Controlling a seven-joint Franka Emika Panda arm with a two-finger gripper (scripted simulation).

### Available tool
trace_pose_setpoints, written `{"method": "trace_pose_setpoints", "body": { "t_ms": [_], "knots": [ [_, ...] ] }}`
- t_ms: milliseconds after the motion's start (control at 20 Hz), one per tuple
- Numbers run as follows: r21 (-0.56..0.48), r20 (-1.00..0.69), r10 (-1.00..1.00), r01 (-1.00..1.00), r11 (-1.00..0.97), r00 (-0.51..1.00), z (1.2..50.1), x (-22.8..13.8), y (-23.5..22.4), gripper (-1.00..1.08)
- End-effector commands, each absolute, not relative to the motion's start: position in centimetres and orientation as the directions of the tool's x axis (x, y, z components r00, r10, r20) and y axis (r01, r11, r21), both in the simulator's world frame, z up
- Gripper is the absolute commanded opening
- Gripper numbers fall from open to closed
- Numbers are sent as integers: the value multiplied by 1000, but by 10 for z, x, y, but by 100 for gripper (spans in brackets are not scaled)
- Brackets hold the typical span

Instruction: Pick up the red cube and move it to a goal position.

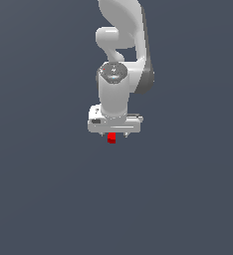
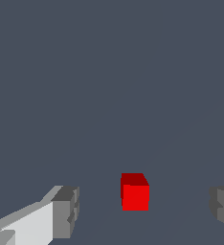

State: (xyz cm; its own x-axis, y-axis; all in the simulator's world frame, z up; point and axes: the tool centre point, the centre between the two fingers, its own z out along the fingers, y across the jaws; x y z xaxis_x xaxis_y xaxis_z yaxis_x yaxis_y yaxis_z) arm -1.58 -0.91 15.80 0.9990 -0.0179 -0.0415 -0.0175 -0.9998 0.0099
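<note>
1. Red cube (image 2: 135, 193) sits between the two grey fingertips (image 2: 66, 212) of our end effector (image 2: 145, 210), w/ clear gaps on both sides; nothing touches it.
2. Exterior view: red cube (image 1: 111, 138) shows just under the white end effector (image 1: 114, 133), approx. centred beneath it.
3. End effector is spread wide, jaws apart, gripping nothing.
4. Progress, as we judge it: approach and alignment look done; grasp not yet made, so closing, lift and carry to goal are all left. No goal marker visible in either view.
5. We can't tell for sure whether the cube rests on the grey surface, since no shadow or edge shows.
6. Orientation: a cube, so no long axis. Wrist view shows one face square-on plus the darker top, faces roughly parallel to the finger pads.
</note>
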Motion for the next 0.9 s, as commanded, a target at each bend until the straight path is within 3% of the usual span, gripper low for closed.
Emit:
{"method": "trace_pose_setpoints", "body": {
  "t_ms": [0, 850],
  "knots": [
    [10, -42, -18, -17, -1000, 999, 158, -16, -9, 100],
    [6, -24, -31, -31, -1000, 999, 101, -50, -17, 100]
  ]
}}
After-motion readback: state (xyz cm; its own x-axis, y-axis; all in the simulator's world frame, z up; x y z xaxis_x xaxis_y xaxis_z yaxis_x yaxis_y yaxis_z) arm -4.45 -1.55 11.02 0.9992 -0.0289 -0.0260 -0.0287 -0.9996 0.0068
